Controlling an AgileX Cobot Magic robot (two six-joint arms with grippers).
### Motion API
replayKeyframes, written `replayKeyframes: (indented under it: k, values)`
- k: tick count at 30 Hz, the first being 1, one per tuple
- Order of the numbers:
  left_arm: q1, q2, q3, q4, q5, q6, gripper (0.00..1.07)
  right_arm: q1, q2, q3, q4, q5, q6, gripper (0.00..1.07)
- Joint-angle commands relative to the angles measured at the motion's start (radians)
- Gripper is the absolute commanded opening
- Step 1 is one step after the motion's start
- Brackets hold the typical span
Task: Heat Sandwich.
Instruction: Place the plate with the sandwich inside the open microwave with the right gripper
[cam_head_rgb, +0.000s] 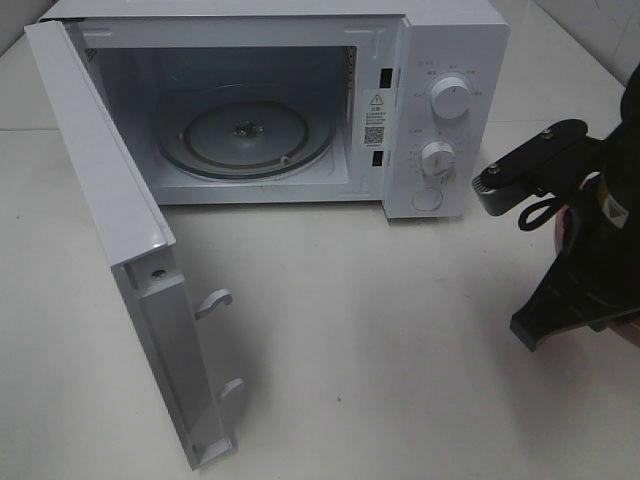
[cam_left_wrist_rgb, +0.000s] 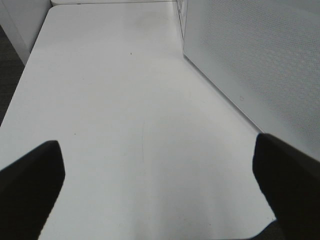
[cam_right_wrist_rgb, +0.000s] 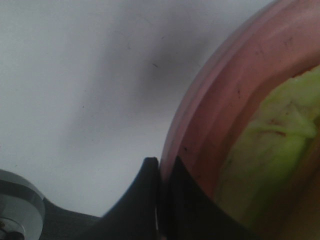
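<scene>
- Right gripper (cam_right_wrist_rgb: 160, 197) – its two black jaws are pressed together on the rim of the salmon-pink plate (cam_right_wrist_rgb: 220, 105), pinching it at the edge.
- Sandwich (cam_right_wrist_rgb: 272, 150), yellow-green and rough, lies inside the plate just past the pinched rim, close to the fingertips; only part of it shows.
- On the side of this gripper away from the plate is white table (cam_right_wrist_rgb: 75, 75) with a soft shadow across it; whether the plate rests on it I cannot tell.
- Left gripper (cam_left_wrist_rgb: 156, 150) is spread wide – only white tabletop lies beneath its dark fingers (cam_left_wrist_rgb: 30, 185).
- Near one of those fingers a white panel (cam_left_wrist_rgb: 260, 60) with fine dots stands upright on the table.
- From the high camera, the right arm (cam_head_rgb: 590, 200) is beside the microwave (cam_head_rgb: 440, 40), nearest its two knobs (cam_head_rgb: 452, 97).
- Farther from that arm the door (cam_head_rgb: 110, 230) hangs wide open, and the glass turntable (cam_head_rgb: 245, 135) shows inside.
</scene>
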Motion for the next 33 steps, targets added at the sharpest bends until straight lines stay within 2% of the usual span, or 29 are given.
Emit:
replayKeyframes:
  k: [1,13,33]
  values:
    - [0.002,-0.017,0.001,0.0,-0.005,-0.004,0.98,0.026,-0.018,0.0,-0.003,0.027,-0.028,0.0]
    - [0.002,-0.017,0.001,0.0,-0.005,-0.004,0.98,0.139,-0.03,0.0,0.006,0.031,-0.14,0.0]
    - [0.002,-0.017,0.001,0.0,-0.005,-0.004,0.98,0.139,-0.03,0.0,0.02,-0.1,-0.546,0.0]
